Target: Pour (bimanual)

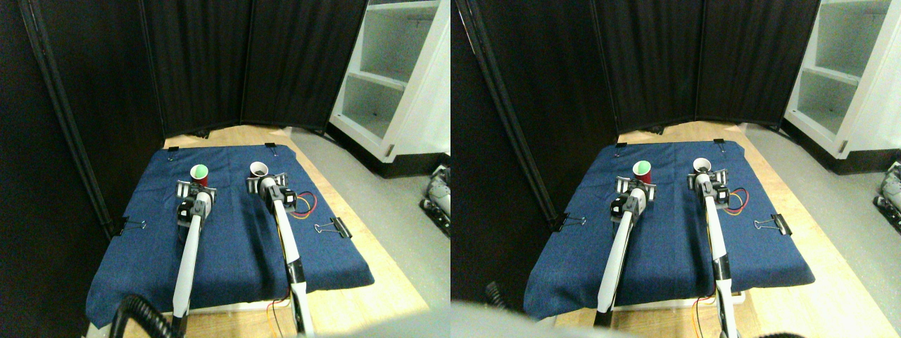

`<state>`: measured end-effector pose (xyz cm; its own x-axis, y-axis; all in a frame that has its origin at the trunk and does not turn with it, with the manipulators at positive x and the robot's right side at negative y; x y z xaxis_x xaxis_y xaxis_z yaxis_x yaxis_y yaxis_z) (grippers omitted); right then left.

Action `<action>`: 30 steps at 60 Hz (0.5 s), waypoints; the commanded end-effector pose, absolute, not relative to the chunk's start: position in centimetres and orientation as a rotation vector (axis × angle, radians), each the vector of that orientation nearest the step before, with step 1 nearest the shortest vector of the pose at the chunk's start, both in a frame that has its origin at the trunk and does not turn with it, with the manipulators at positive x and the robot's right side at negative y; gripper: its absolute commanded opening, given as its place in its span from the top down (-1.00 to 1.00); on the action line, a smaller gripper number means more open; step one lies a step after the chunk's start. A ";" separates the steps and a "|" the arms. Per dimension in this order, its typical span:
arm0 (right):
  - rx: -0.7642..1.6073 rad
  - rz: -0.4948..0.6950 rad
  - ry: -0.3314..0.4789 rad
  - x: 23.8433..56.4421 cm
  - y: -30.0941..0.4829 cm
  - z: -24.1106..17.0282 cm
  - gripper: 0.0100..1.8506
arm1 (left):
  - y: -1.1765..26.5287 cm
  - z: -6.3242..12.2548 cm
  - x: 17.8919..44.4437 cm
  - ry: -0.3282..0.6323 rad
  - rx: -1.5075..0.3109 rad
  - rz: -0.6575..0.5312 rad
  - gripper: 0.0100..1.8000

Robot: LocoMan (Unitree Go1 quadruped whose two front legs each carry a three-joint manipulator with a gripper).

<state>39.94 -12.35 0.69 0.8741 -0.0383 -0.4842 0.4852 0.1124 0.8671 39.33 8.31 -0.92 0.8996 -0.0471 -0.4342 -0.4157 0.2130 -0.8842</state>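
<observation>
Right now your left gripper (195,189) sits just in front of the red cup (200,174), a round cup with a pale green inside; your right gripper (266,181) sits against the white cup (259,169), whose inside looks dark; you cannot tell from this view whether either gripper is clenched or released; both cups stand upright on the blue woven cloth (232,239), clipped flat over a wooden tabletop (394,282) with black binder clips (336,228).

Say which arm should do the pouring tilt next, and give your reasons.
Probably the right. Its end effector sits at the white cup, whose inside looks dark, as if filled. The left end effector sits at the red cup, whose green inside looks empty, so it suits steadying the receiver.
</observation>
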 end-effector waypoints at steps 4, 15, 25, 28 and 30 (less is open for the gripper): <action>1.409 -0.343 0.306 39.6 -12.5 2.4 -0.81 | 8.1 0.8 39.1 0.348 -1.354 0.196 -0.68; 1.408 -0.279 0.281 38.7 -12.6 3.6 -0.56 | 8.3 2.2 38.4 0.341 -1.319 0.136 -0.46; 1.420 -0.261 0.195 37.9 -12.7 4.6 -0.11 | 9.0 3.6 37.9 0.314 -1.269 0.061 -0.25; 1.426 -0.257 0.191 37.8 -12.8 4.7 -0.06 | 9.1 3.9 37.9 0.309 -1.264 0.055 -0.19; 1.416 -0.237 0.191 37.8 -12.9 4.9 -0.02 | 9.3 4.0 38.0 0.306 -1.271 0.046 -0.15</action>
<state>37.77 -12.83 3.59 0.9403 -0.0548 -0.3358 0.3403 0.1423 0.9295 37.80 9.19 2.70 0.9413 -0.1217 -0.3148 -0.2609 0.3296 -0.9074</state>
